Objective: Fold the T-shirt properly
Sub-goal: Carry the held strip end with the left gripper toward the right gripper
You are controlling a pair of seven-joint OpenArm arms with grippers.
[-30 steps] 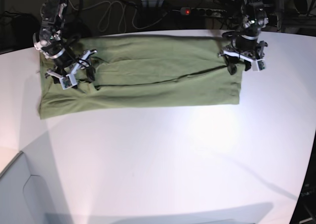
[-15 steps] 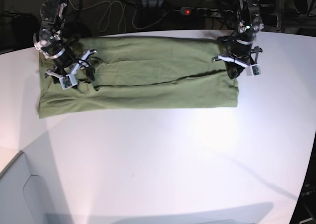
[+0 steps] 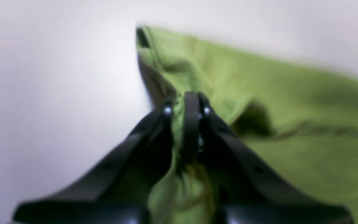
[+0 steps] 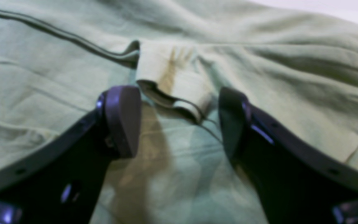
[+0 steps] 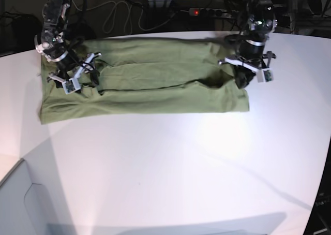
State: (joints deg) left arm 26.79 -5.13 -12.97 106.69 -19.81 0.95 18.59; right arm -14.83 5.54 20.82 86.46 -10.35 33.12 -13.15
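The left pincer [image 3: 186,109], clamped on the T-shirt [image 5: 150,85], has lifted its edge slightly. The right pincer [image 4: 179,115] stays spread above the cloth. The pinched fabric is blurred.

White table [image 5: 170,167], power strip [image 5: 213,11], cables [image 5: 116,15] behind.

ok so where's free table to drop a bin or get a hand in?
Free: the wide white table in front of the T-shirt, clear to the near edge, plus a strip to the right of the left end effector. Crowded: the back edge, with the shirt, the right end effector and cables behind.
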